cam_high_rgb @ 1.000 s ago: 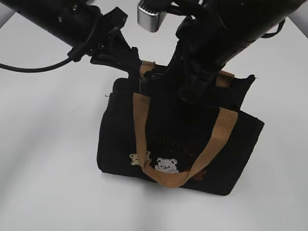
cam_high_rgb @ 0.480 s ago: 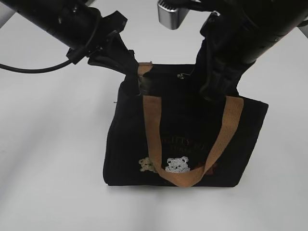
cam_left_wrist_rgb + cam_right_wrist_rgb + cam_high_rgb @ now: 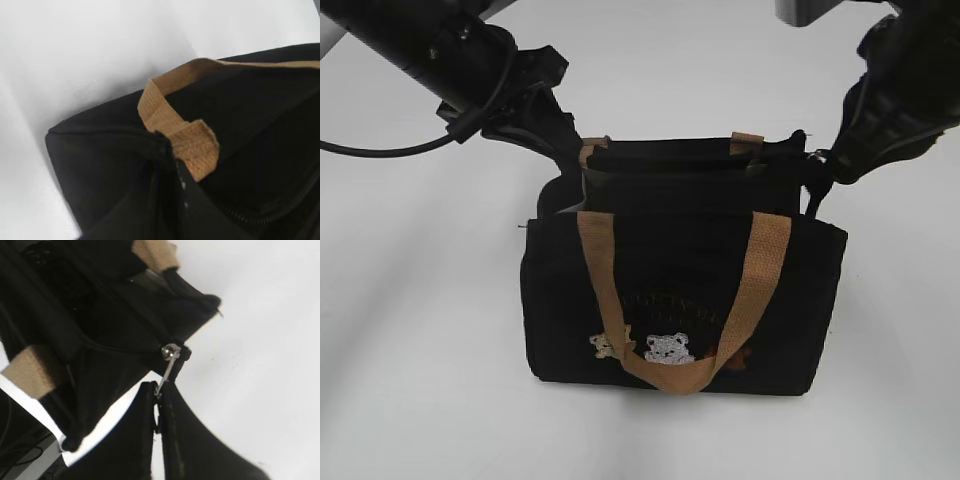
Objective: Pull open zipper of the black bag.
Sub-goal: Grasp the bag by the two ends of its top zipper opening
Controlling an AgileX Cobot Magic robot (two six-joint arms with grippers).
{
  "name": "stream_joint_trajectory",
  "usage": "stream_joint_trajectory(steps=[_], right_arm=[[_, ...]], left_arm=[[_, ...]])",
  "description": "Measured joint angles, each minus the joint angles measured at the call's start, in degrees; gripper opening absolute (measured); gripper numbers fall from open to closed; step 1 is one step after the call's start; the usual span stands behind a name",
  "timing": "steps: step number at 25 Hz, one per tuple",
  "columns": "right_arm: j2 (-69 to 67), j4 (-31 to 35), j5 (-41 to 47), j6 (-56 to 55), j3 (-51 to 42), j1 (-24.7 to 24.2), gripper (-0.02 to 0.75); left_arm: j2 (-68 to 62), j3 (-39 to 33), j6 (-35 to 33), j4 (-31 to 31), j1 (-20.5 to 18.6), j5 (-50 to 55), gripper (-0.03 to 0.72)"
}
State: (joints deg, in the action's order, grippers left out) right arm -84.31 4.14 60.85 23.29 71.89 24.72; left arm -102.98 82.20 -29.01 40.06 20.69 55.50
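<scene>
Both end effectors are closed on the black bag (image 3: pixel 680 300), one at each end of its top. In the right wrist view the right end effector (image 3: pixel 159 396) has its fingertips pinched on the small silver pull (image 3: pixel 168 365) of the zipper (image 3: pixel 260 212), the slider sitting just beyond the tips at the bag's end corner; the exterior view shows that same end effector (image 3: pixel 817 188) at the bag's top right end. Across the bag from it, the left end effector (image 3: pixel 172 165) clamps the fabric of the opposite top corner, with the end of a tan handle (image 3: pixel 182 135) lying right beside its tips; from outside it sits at the top left (image 3: pixel 572 165). Between the two, the bag's mouth looks parted and the bag stands upright on the white counter (image 3: pixel 410 380). My reading is that the pull has travelled to the far end of the track, so the opening is nearly or fully done. The risk is overpull: more tension with the slider against its stop could drag or tip the bag, slip the thin pull from the tips, or tear the left corner free of its clamp.
</scene>
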Motion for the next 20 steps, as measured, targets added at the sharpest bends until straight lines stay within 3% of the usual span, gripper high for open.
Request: stream_joint_trajectory(steps=[5,11,13,18,20], right_arm=[[0.86,0.23,1.90,-0.93,0.00,-5.09,0.011],[0.86,4.74,2.37,-2.87,0.00,-6.13,0.041],[0.92,5.56,2.72,-4.93,0.00,-6.13,0.137],[3.23,5.70,5.37,-10.44,0.00,-6.24,0.554],[5.07,5.08,7.10,-11.37,0.00,-6.24,0.620]], left_arm=[[0.00,0.00,0.06,-0.04,0.00,-0.04,0.015],[0.00,0.00,0.06,-0.04,0.00,0.29,0.020],[0.30,0.00,0.06,-0.06,0.00,0.97,0.055],[5.75,0.00,0.34,-2.15,-0.17,3.78,0.272],[9.33,0.00,2.63,-4.66,-0.17,6.56,0.333]])
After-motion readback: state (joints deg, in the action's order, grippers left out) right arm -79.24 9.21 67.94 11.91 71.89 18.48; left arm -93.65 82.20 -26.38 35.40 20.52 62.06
